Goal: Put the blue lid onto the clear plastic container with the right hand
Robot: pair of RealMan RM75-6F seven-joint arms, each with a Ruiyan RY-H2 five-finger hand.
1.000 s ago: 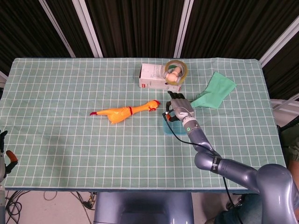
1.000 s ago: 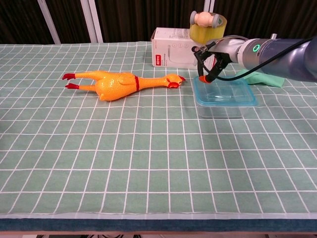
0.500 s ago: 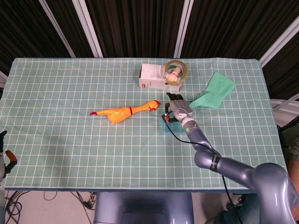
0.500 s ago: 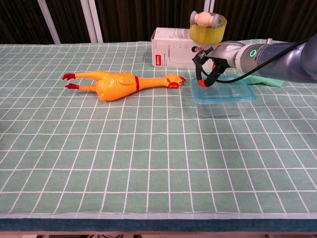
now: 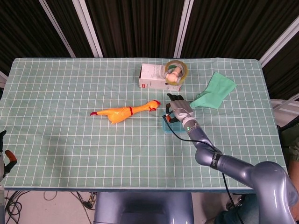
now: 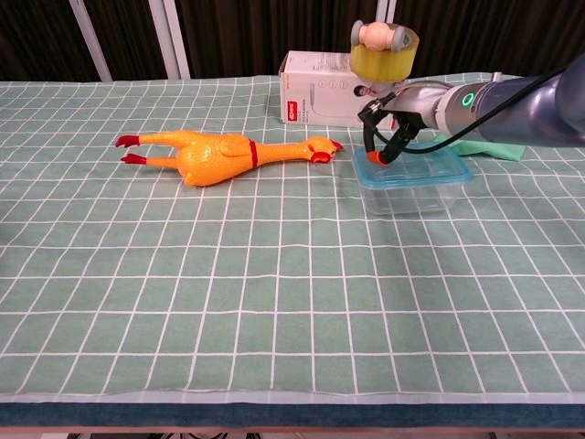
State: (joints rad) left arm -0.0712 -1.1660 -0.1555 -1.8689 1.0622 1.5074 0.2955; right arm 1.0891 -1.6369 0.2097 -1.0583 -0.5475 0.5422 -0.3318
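The clear plastic container [image 6: 413,198] stands on the green checked cloth at centre right, with the blue lid [image 6: 416,169] lying across its top. My right hand [image 6: 391,126] reaches in from the right above the lid's far left corner, fingers curled down, an orange fingertip [image 6: 373,157] at the lid's rim. It appears to rest on that corner. In the head view the right hand [image 5: 180,110] covers most of the box, and only a teal edge of the lid [image 5: 165,125] shows. My left hand [image 5: 3,157] barely shows at the lower left edge, off the table.
A yellow rubber chicken [image 6: 219,154] lies just left of the container, its beak close to the lid. Behind stand a white carton [image 6: 315,101] and a yellow tape roll [image 6: 384,50] with a small figure on it. A green rag [image 5: 215,90] lies at the right.
The right hand has sunk a little with the lid's left corner. The lid, slightly tilted before, now lies lower and flatter on the container.
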